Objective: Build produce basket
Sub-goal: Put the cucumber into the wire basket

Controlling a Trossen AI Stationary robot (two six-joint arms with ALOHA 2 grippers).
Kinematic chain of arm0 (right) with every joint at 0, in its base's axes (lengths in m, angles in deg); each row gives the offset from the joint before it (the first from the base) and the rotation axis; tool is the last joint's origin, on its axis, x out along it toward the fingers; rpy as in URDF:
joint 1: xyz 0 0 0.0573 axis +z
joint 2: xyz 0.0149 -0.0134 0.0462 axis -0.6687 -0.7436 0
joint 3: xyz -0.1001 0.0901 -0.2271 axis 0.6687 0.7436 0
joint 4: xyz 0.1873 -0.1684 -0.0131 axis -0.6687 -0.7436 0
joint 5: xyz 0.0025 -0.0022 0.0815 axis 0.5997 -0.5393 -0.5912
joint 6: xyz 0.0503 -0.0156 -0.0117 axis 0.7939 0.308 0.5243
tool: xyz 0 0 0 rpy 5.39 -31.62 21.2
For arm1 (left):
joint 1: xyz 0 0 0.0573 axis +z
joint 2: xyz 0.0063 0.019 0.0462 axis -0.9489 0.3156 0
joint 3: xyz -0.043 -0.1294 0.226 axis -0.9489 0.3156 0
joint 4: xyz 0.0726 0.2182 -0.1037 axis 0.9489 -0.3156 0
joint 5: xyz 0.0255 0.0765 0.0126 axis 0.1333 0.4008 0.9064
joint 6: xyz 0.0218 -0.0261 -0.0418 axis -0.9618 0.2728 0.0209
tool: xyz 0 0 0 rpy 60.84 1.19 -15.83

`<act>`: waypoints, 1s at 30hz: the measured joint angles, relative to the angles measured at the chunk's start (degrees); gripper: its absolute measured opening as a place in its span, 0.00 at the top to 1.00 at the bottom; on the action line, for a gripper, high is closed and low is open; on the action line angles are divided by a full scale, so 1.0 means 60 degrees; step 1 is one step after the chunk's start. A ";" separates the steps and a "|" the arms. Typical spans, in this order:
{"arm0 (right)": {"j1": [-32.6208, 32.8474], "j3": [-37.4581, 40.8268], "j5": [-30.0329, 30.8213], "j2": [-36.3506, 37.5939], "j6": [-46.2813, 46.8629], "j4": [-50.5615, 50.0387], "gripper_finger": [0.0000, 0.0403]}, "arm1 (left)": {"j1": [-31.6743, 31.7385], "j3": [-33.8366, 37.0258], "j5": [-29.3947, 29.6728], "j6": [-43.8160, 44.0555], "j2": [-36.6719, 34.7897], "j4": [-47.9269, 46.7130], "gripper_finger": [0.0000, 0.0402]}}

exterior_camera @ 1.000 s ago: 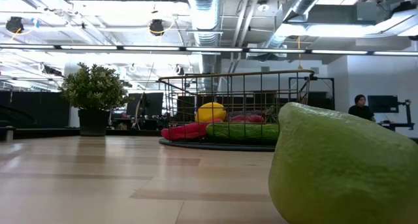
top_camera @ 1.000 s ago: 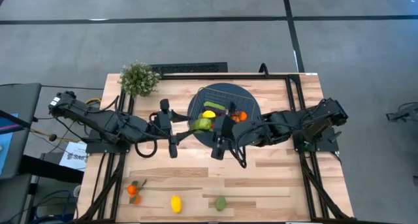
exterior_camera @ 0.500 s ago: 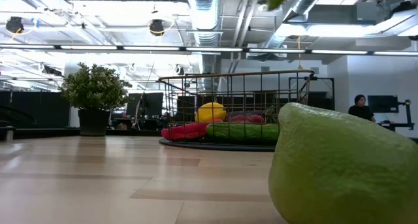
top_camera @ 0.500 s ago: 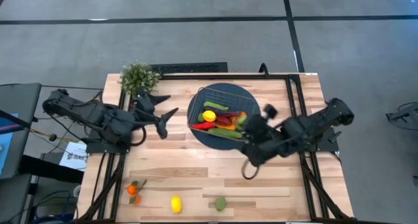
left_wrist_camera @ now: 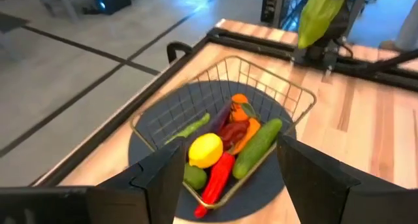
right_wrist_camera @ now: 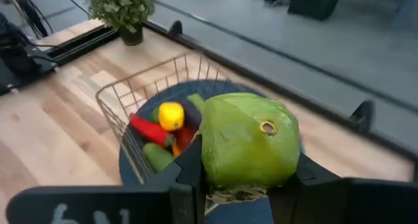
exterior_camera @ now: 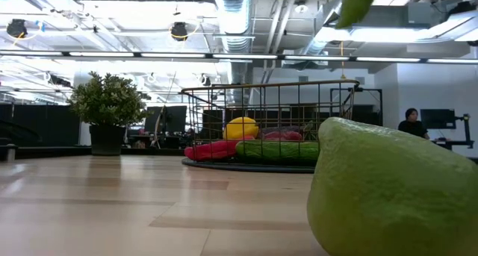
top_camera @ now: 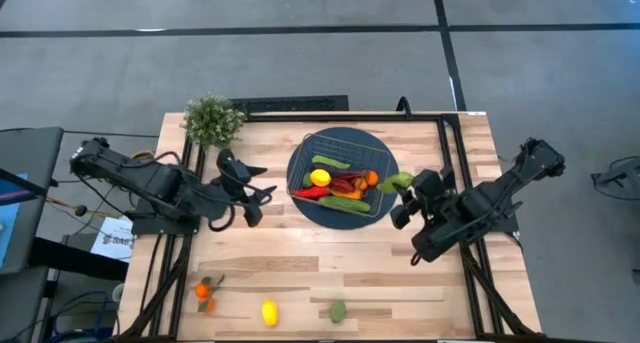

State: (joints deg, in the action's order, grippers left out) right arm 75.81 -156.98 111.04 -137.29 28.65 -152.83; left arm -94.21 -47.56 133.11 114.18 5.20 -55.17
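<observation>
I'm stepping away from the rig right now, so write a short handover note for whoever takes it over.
Right gripper: shut on a green fruit, held up beside the basket.
Left gripper: open, empty, left of the basket.
Done: the basket on the round mat holds a lemon, red pepper, cucumber and more.
Left: place the held fruit; then the oranges, lemon and green fruit at the table's near edge.

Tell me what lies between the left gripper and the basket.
Only bare table and the mat's edge separate the open left gripper from the basket, seen in the high view.
</observation>
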 joint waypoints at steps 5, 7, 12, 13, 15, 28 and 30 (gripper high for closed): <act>0.0084 0.2477 -0.0175 0.0929 0.0233 0.3122 0.71 | -0.0004 0.0007 -0.0213 -0.0004 0.0411 0.0525 0.44; -0.0010 0.3378 -0.0559 0.1270 -0.0341 0.4694 0.71 | -0.0004 0.0007 -0.0219 -0.0029 0.0496 0.0838 0.44; -0.0747 0.5305 -0.1981 0.2077 -0.2854 0.8893 0.71 | -0.0004 0.0010 -0.0186 -0.0022 0.0573 0.1461 0.44; -0.0981 0.5636 -0.2348 0.2246 -0.3508 0.9761 0.71 | 0.0000 0.0010 -0.0180 -0.0022 0.0572 0.1570 0.44; -0.1548 0.6163 -0.3113 0.2551 -0.4697 1.1238 0.71 | 0.0018 0.0010 -0.0160 -0.0026 0.0572 0.1669 0.44; -0.5278 0.6920 -0.7380 0.3008 -0.7345 1.2928 0.71 | 0.0018 0.0010 -0.0107 -0.0130 0.0572 0.2050 0.44; -0.5538 0.6920 -0.7921 0.2694 -0.7427 1.3447 0.71 | 0.0022 0.0010 -0.0097 -0.0280 0.0572 0.2059 0.44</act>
State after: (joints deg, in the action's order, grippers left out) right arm 42.58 -115.46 63.52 -121.13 -15.91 -72.15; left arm -94.08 -47.50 132.53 112.50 8.63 -42.82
